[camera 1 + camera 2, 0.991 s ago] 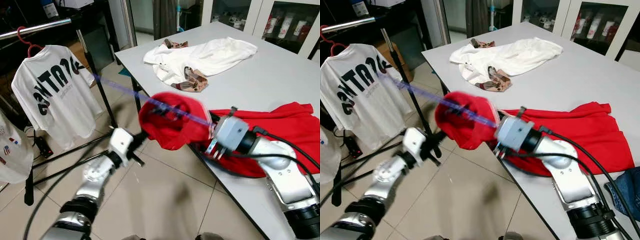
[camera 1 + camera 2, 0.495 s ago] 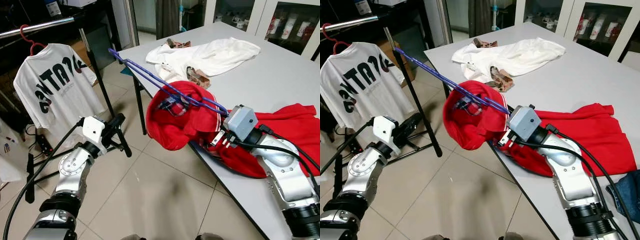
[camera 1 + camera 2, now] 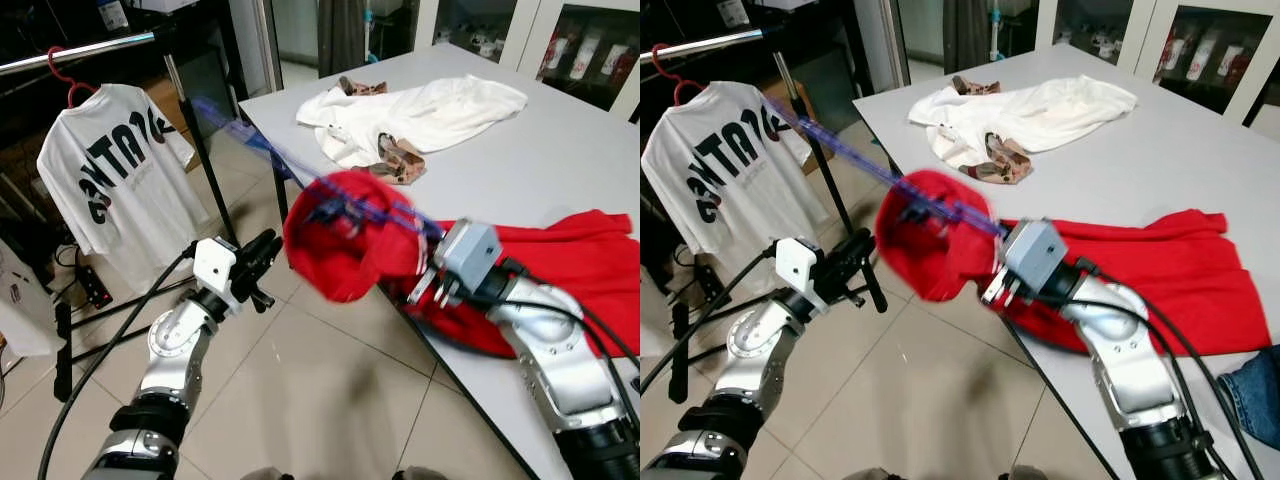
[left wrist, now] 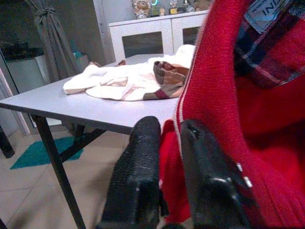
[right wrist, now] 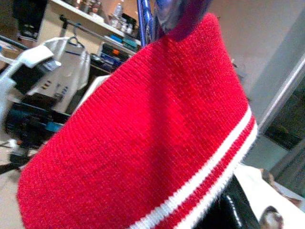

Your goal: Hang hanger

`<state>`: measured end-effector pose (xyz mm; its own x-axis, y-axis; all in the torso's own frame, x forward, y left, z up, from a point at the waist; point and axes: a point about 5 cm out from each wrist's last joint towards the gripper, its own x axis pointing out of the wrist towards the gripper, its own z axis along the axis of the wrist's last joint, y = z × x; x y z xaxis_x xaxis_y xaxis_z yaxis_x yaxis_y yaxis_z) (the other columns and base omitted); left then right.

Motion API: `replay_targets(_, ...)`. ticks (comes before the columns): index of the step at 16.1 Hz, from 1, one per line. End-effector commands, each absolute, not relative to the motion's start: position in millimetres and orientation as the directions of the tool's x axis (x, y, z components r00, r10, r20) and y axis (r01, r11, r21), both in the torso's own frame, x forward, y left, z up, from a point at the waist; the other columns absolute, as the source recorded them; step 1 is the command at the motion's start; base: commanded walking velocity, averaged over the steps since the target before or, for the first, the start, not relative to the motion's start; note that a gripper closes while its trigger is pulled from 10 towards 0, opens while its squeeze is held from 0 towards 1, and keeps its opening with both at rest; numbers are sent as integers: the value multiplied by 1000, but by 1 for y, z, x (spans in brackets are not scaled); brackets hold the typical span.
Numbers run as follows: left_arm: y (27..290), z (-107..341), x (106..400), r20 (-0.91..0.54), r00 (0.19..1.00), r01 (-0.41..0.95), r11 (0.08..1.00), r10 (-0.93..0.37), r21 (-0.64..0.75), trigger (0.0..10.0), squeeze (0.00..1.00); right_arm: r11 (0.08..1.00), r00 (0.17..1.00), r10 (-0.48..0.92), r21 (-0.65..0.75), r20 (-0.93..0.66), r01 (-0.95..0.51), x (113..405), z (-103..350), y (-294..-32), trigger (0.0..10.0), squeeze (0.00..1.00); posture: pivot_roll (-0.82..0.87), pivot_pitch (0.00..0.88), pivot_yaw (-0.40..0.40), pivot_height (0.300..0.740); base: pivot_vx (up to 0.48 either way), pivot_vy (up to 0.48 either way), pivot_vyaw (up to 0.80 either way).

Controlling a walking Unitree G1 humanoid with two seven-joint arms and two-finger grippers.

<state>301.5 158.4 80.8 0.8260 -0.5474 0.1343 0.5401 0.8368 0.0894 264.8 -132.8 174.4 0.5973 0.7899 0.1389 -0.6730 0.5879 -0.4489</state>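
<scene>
Purple hanger [image 3: 890, 180], 1 thin stiff bar, sticks out past the bench [image 3: 560, 150] edge toward the clothes rail [image 3: 80, 52], lying across the opening of 1 red sweater [image 3: 345, 245]. The sweater is soft and heavy enough to drag, so gripping the stiff hanger seems wiser. The right gripper [image 3: 425, 285] carries it, though I cannot tell how its fingers sit. The left gripper [image 4: 167, 157] has its 2 fingers slightly spread beside the red knit. 1 white garment [image 3: 420, 115] lies on the bench, and 1 printed T-shirt [image 3: 115, 190] hangs on the rail.
</scene>
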Motion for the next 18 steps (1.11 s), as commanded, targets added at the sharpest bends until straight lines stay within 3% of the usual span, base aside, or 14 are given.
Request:
replay_targets(1, 156, 82, 303, 137, 835, 526, 846, -533, 90, 10000, 1000, 584, 569, 801, -447, 184, -678, 262, 184, -130, 0, 0, -88, 0, 101, 736, 0, 0, 0)
replay_targets(5, 153, 81, 305, 139, 865, 478, 876, -481, 58, 10000, 1000, 581, 527, 814, -383, 246, -718, 254, 196, -129, 0, 0, -87, 0, 102, 736, 0, 0, 0)
replay_targets(14, 130, 90, 296, 190, 802, 542, 823, -567, 170, 10000, 1000, 573, 527, 819, -377, 228, -728, 253, 195, -124, 0, 0, -85, 0, 102, 736, 0, 0, 0)
replay_targets(15, 127, 91, 289, 202, 781, 568, 806, -591, 166, 10000, 212, 580, 539, 813, -380, 221, -720, 255, 194, -125, 0, 0, -87, 0, 103, 736, 0, 0, 0)
replay_targets(16, 127, 91, 284, 202, 776, 574, 801, -598, 169, 10000, 0, 586, 546, 809, -380, 218, -716, 256, 194, -126, 0, 0, -88, 0, 103, 736, 0, 0, 0)
replay_targets(18, 135, 84, 265, 170, 778, 580, 795, -605, 179, 10000, 0, 599, 569, 797, -379, 202, -705, 259, 192, -130, 0, 0, -86, 0, 100, 736, 0, 0, 0)
